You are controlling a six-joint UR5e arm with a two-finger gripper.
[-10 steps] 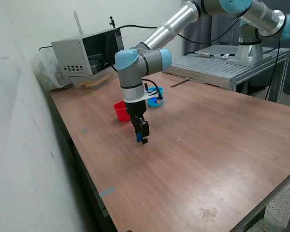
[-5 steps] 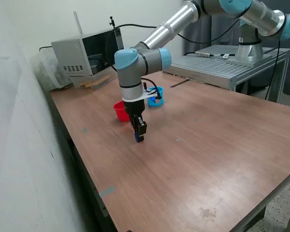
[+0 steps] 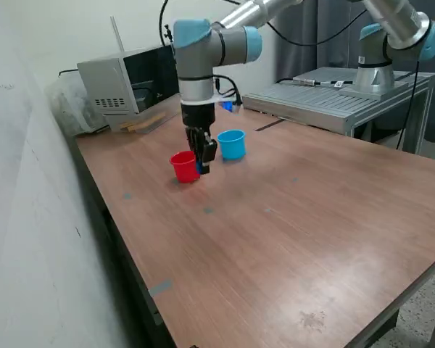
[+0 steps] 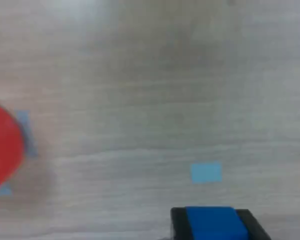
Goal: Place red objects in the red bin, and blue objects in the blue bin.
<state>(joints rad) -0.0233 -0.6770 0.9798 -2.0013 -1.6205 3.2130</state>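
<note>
Our fingers [image 4: 212, 226] are clenched on a dark blue cube [image 4: 211, 222] and hang above the table [image 3: 290, 232], between the red cup [image 3: 183, 166] and the blue cup [image 3: 232, 144]. The blue cup lies toward the exterior view's right, far. A grey box [image 3: 127, 83] stands behind.

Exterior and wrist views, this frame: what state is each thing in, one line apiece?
gripper: shut on the blue cube, raised off the table.
blue cube: clamped between the fingers, in the air.
red cup: upright on the table, contents not visible.
light blue cup: upright on the table, contents not visible.
</note>
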